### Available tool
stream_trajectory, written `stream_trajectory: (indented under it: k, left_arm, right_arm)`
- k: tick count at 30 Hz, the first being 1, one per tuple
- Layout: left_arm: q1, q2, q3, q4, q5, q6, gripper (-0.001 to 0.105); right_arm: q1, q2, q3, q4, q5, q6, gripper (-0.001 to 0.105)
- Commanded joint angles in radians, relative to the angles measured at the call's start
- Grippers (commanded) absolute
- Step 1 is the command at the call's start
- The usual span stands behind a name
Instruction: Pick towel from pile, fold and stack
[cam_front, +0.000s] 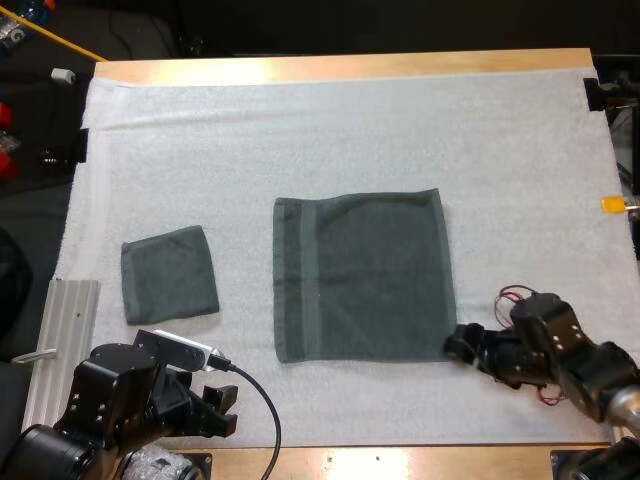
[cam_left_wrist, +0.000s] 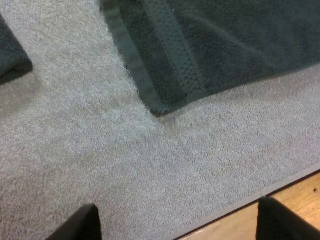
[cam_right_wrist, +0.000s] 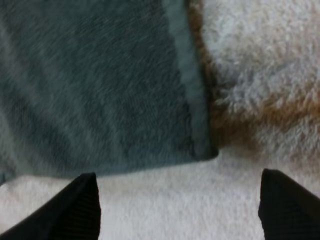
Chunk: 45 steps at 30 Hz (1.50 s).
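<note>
A dark grey-green spread towel (cam_front: 362, 275) lies flat on the white mat (cam_front: 330, 120) that covers the wooden table (cam_front: 340, 67). A woven band runs down the towel's left edge.

Well to the left of the spread towel, and apart from it, a smaller folded towel (cam_front: 169, 273) of the same colour rests on the mat. A ribbed metal rail (cam_front: 60, 340) lies farther left again, at the mat's edge.

The right gripper (cam_front: 462, 345) sits just beside the spread towel's near right corner, low over the mat. In the right wrist view that gripper (cam_right_wrist: 180, 210) is spread wide, its two black fingers (cam_right_wrist: 75, 205) standing apart on either side of the corner of the spread towel (cam_right_wrist: 100, 85) and touching no cloth; the hem ends just ahead of them on the mat (cam_right_wrist: 260, 55).

The left gripper (cam_front: 215, 408) hangs near the table's front edge, off the spread towel's near left corner and clear of it. In the left wrist view this gripper (cam_left_wrist: 177, 225) also has its fingers (cam_left_wrist: 75, 225) parted and grips nothing. Ahead of it lie bare mat (cam_left_wrist: 90, 145), the banded corner of the spread towel (cam_left_wrist: 215, 45) and, farther left, an edge of the folded towel (cam_left_wrist: 12, 55). The table's wood (cam_left_wrist: 285, 200) shows beside one finger.
</note>
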Motion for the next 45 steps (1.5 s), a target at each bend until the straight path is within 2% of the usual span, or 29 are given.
stream_trajectory:
  k: [1, 14, 19, 25, 27, 31, 34, 45]
  left_arm:
    - [0.000, -0.003, 0.001, -0.006, 0.006, -0.007, 0.062]
    - [0.000, -0.003, 0.001, -0.006, 0.006, -0.007, 0.062]
    - [0.000, -0.003, 0.001, -0.006, 0.006, -0.001, 0.062]
    - [0.000, -0.003, 0.001, -0.006, 0.006, 0.000, 0.062]
    - [0.000, -0.003, 0.001, -0.006, 0.006, 0.002, 0.062]
    - [0.000, -0.003, 0.001, -0.008, 0.006, 0.004, 0.062]
    - [0.000, -0.003, 0.001, -0.008, 0.006, 0.004, 0.062]
    - [0.000, 0.002, 0.009, -0.054, 0.006, 0.011, 0.062]
  right_arm:
    - [-0.004, 0.025, 0.002, -0.029, -0.014, 0.019, 0.064]
    - [-0.004, 0.216, 0.002, -0.190, -0.018, 0.086, 0.064]
    - [-0.004, 0.255, 0.002, -0.263, -0.064, 0.110, 0.064]
    - [-0.004, 0.274, 0.002, -0.280, -0.072, 0.113, 0.064]
    - [-0.004, 0.273, 0.002, -0.277, -0.072, 0.117, 0.061]
    - [-0.004, 0.273, 0.002, -0.269, -0.074, 0.118, 0.044]
    - [-0.004, 0.273, 0.002, -0.244, -0.075, 0.118, 0.036]
    - [-0.004, 0.269, 0.002, -0.203, -0.075, 0.102, 0.036]
